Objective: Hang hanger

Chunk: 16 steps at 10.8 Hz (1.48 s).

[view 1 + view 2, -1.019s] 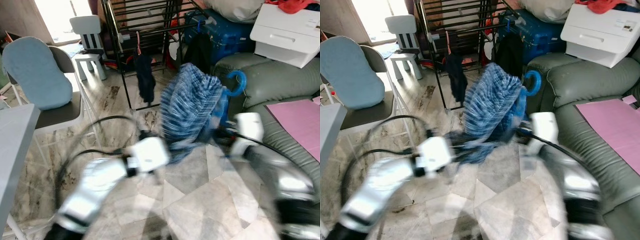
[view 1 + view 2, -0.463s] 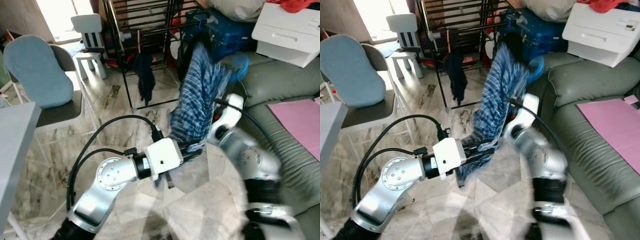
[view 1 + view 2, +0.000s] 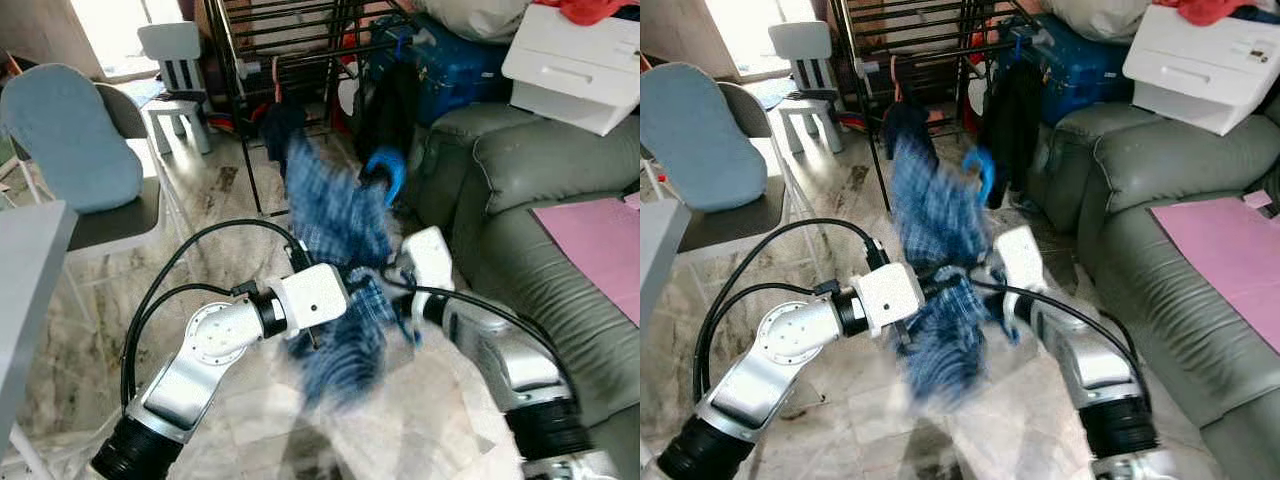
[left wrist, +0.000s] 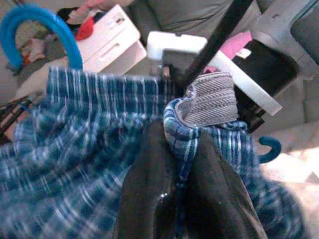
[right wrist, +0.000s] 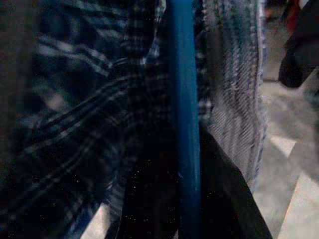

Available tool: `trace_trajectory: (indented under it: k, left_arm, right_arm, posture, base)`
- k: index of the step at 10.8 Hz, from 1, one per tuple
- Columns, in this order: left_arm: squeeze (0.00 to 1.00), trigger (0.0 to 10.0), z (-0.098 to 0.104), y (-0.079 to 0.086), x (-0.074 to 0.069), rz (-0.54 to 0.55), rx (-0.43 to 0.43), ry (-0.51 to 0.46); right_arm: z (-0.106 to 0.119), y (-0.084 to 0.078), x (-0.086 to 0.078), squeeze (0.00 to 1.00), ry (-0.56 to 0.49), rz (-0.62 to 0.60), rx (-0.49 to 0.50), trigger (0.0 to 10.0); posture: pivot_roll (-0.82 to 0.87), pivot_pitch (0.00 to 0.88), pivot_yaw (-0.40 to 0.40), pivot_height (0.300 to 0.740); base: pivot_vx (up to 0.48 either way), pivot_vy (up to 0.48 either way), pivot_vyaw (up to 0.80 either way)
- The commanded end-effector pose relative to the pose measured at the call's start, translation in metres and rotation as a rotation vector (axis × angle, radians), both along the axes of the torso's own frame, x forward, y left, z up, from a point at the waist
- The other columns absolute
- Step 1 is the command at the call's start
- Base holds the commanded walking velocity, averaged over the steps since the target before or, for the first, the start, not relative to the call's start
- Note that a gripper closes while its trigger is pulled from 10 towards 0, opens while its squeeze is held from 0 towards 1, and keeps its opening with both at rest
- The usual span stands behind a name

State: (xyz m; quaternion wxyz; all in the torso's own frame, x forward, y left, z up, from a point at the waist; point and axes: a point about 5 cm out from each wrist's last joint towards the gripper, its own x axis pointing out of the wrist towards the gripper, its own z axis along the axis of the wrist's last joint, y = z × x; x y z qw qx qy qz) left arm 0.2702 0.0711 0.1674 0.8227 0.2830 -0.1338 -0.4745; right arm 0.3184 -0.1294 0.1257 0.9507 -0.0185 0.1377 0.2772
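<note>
A blue plaid garment (image 3: 335, 250) hangs on a blue hanger whose hook (image 3: 386, 168) sticks up above it; both are blurred by motion in front of the black drying rack (image 3: 300, 45). My left gripper (image 4: 182, 149) is shut on the garment's striped hem (image 4: 209, 102). Its white wrist (image 3: 312, 296) sits low on the left of the cloth. My right gripper (image 5: 185, 164) is shut on the hanger's blue bar (image 5: 182, 74), with plaid cloth on both sides. Its white wrist (image 3: 430, 256) is to the right of the garment.
A dark garment (image 3: 280, 115) hangs on the rack. A grey-green sofa (image 3: 520, 180) with a pink sheet (image 3: 600, 240) stands at right. A white drawer box (image 3: 580, 60) and a blue bin (image 3: 450, 60) lie behind it. A blue-cushioned chair (image 3: 70, 140) and a grey table (image 3: 25, 290) stand at left.
The garment and hanger have swung left and lower, away from the sofa. My right arm has come in close beside my left. The cloth is bunched and blurred.
</note>
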Motion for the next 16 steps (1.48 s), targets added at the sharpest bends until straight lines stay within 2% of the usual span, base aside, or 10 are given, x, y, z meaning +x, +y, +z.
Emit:
trace_trajectory:
  k: [1,3,4,5,7,9,12,13,15,16]
  left_arm:
    - [0.0,10.0,-0.001,0.002,0.001,0.016,0.008,-0.005]
    - [0.0,10.0,-0.025,-0.003,-0.016,-0.029,0.027,0.112]
    - [0.45,10.0,-0.037,0.0,-0.018,0.001,0.012,0.176]
    - [1.0,10.0,-0.042,0.01,-0.011,0.071,0.0,0.157]
    - [1.0,10.0,-0.045,0.022,-0.009,0.144,-0.05,0.14]
    - [1.0,10.0,-0.046,0.03,-0.017,0.15,-0.102,0.132]
    - [1.0,10.0,-0.057,0.04,-0.037,0.069,-0.074,0.249]
    - [1.0,10.0,-0.06,0.046,-0.034,0.095,-0.046,0.23]
    - [1.0,10.0,-0.046,0.077,-0.007,0.225,0.032,0.076]
    - [1.0,10.0,-0.041,0.083,-0.001,0.235,0.054,0.047]
  right_arm:
    - [0.016,-0.004,0.006,0.0,-0.095,-0.049,0.02,10.0]
    - [0.027,-0.006,0.01,0.0,-0.179,-0.091,0.086,10.0]
    - [0.025,-0.003,0.009,0.0,-0.182,-0.06,0.085,10.0]
    - [0.021,-0.003,0.004,0.0,-0.171,-0.033,0.077,10.0]
    - [0.016,-0.01,0.001,0.0,-0.179,-0.031,0.067,10.0]
    - [0.011,-0.013,0.0,0.0,-0.181,-0.019,0.056,10.0]
    - [0.005,-0.023,0.0,0.0,-0.183,-0.053,0.033,10.0]
    - [0.004,-0.026,0.0,0.0,-0.182,-0.034,0.012,10.0]
    - [0.002,-0.035,-0.014,0.0,-0.166,0.218,-0.056,10.0]
    - [0.001,-0.042,-0.019,0.0,-0.161,0.278,-0.095,10.0]
  posture:
    - [-0.13,0.037,0.039,0.74]
    - [-0.12,0.035,0.033,0.74]
    - [-0.12,0.035,0.03,0.74]
    - [-0.12,0.032,0.023,0.74]
    - [-0.13,0.032,0.024,0.74]
    - [-0.13,0.017,0.037,0.74]
    - [-0.13,0.0,0.043,0.74]
    - [-0.12,0.0,0.027,0.74]
    - [-0.1,0.0,0.005,0.74]
    - [-0.1,0.0,0.002,0.74]
  base:
    - [0.0,0.0,0.0]
    - [0.0,0.0,0.0]
    - [0.0,0.0,0.0]
    - [0.0,0.0,0.0]
    - [0.0,0.0,0.0]
    - [0.0,0.0,0.0]
    - [0.0,0.0,0.0]
    - [0.0,0.0,0.0]
    - [0.0,0.0,0.0]
    - [0.0,0.0,0.0]
